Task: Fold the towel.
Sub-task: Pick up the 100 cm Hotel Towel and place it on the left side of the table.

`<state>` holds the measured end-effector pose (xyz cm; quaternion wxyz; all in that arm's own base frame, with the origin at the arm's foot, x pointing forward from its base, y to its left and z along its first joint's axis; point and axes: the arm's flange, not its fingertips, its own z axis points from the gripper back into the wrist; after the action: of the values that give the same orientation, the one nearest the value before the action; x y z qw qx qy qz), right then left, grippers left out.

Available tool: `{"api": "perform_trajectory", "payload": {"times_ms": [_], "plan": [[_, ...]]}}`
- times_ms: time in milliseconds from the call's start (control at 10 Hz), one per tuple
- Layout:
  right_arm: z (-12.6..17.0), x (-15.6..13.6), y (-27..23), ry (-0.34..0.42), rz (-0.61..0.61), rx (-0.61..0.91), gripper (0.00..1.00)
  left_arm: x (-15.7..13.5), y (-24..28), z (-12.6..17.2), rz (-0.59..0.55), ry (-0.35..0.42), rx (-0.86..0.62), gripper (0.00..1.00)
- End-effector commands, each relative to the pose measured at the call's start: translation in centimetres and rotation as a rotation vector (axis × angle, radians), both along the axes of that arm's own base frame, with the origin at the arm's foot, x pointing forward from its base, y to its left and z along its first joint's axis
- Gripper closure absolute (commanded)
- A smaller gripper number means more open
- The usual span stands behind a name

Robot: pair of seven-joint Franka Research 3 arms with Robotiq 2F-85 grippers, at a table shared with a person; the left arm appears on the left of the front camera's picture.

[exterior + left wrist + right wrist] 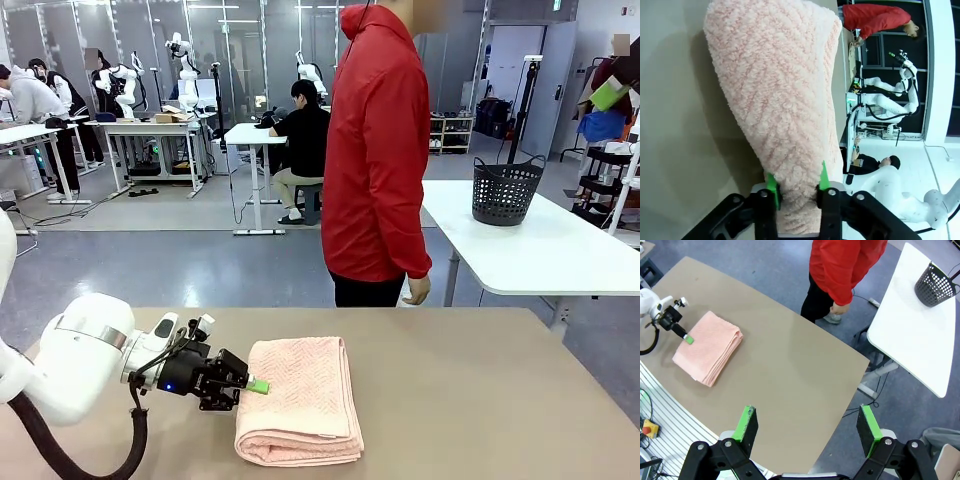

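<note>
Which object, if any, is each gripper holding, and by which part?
The left gripper pinches the folded salmon-pink terry towel at its left side edge. The right gripper is open, holding nothing.

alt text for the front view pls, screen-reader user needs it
A folded pink towel lies on a tan table, with the left gripper at its left edge, green pads touching the cloth. A person in a red jacket stands at the table's far side; behind them a dark basket sits on a white table.
</note>
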<state>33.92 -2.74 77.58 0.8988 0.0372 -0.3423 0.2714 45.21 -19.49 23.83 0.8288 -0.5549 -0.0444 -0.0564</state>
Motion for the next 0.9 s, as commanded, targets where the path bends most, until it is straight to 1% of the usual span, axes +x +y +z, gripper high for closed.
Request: {"api": "perform_trajectory", "payload": {"times_ms": [0, 100, 300, 400, 600, 800], "plan": [[0.1, 0.0, -0.2, 0.003, 0.008, -0.009, 0.00, 0.4, 0.1, 0.2, -0.004, -0.023, -0.006, 1.00], [0.1, 0.0, -0.2, 0.003, 0.008, -0.009, 0.00, 0.2, 0.4, 0.6, -0.001, -0.039, 0.016, 1.00], [0.1, 0.0, -0.2, 0.003, 0.008, -0.009, 0.00, -0.3, 1.4, 1.0, -0.011, -0.045, 0.017, 1.00], [0.1, 0.0, -0.2, 0.003, 0.008, -0.009, 0.00, -0.6, 2.7, 1.5, 0.006, -0.057, 0.017, 1.00], [0.1, 0.0, -0.2, 0.003, 0.008, -0.009, 0.00, -1.3, 6.6, 3.5, 0.028, -0.108, 0.062, 1.00], [0.1, 0.0, -0.2, 0.003, 0.008, -0.009, 0.00, -1.4, 12.4, 6.0, 0.018, -0.117, 0.124, 1.00]]}}
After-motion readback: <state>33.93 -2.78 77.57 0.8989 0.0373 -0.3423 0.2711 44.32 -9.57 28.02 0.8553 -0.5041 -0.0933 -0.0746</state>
